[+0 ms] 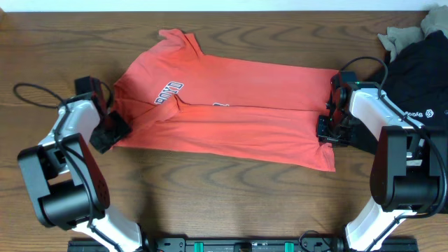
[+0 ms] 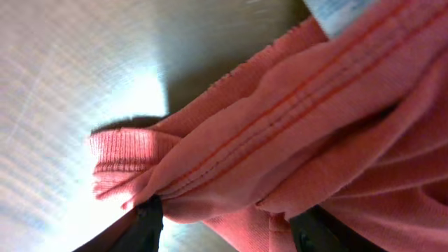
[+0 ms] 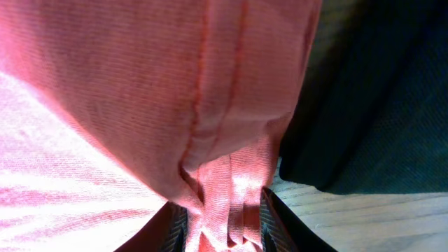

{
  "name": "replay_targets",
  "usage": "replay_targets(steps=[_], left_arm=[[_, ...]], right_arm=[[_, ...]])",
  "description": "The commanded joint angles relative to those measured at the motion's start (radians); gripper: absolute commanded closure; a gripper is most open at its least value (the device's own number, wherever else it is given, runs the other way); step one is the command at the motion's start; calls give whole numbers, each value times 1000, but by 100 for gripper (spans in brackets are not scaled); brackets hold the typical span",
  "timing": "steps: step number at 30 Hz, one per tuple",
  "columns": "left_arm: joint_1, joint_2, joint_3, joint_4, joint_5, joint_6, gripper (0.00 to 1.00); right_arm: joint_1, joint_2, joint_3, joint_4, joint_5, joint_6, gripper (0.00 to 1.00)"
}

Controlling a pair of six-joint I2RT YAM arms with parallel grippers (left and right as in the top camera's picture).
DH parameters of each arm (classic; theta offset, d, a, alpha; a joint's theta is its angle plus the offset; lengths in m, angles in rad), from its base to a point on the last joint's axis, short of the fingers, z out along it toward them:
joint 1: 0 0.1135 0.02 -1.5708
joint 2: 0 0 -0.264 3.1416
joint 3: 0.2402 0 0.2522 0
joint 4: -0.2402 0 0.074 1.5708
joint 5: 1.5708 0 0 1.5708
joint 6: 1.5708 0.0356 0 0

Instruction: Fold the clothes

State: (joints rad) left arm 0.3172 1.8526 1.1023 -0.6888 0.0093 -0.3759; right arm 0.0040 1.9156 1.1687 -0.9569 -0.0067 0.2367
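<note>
The left arm (image 1: 70, 127) and right arm (image 1: 368, 105) are white shells over bulky black joints. Thin black cables (image 1: 17, 91) loop alongside.

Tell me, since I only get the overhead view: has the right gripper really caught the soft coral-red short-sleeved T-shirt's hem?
Observer: Yes. The right wrist view shows a bunched fold of the coral-red short-sleeved T-shirt pinched between the fingers of the right gripper.
Operator: And the left one?
Observer: The left wrist view shows the left gripper with fingers apart, the shirt's stitched, ribbed edge lying between them, not visibly squeezed.
</note>
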Motion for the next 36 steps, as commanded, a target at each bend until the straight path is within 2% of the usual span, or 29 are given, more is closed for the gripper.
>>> replay_targets(steps=[1,12,16,22,27,30,31,32,33,36], left_arm=[[63,27,-55,-69,-79,-66,41],[154,27,-54,-212,-84,-184,41],[154,27,-54,-271,-84,-184,41],[151,-20,-51,-275,-80,-183,40],[121,-152,-9,-270,-77,-154,33],[76,-247,19,-235,-60,-123,21],[60,-272,24,-211,-46,-90,14],[39,-298,31,-183,-42,-68,1],[18,-316,35,-156,-42,-50,2],[-48,-340,57,-62,-19,34,2]], right_arm=[[12,35,-34,-2,44,2,67],[12,35,-34,-68,16,2,67],[12,35,-34,-125,14,2,67],[12,31,-30,-136,0,21,67],[12,-14,48,-129,-6,20,65],[13,-50,131,-135,-14,20,59],[12,-61,159,-136,-19,20,50],[12,-69,185,-136,-27,20,34],[12,-76,205,-135,-33,20,24],[13,-85,255,-135,-66,20,21]])
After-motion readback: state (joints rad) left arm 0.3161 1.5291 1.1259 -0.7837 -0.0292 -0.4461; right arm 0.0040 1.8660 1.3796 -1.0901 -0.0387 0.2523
